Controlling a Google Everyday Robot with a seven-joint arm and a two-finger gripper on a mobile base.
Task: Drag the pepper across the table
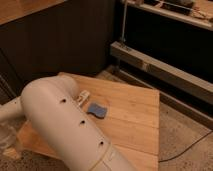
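So the big white arm (65, 127) fills the lower left of the shot and blocks most of the near side of the table (135, 120). Can't spot the gripper anywhere, it's out of view or hidden by the arm, so no telling how it's set. No sign of the pepper either, probably hidden by the arm. What does show on the pale wood top is a small blue sponge (97, 110) near the middle, and a little white thing (83, 96) just beside the arm. A black cable (187, 147) lies on the speckled floor (185, 135) to the right.
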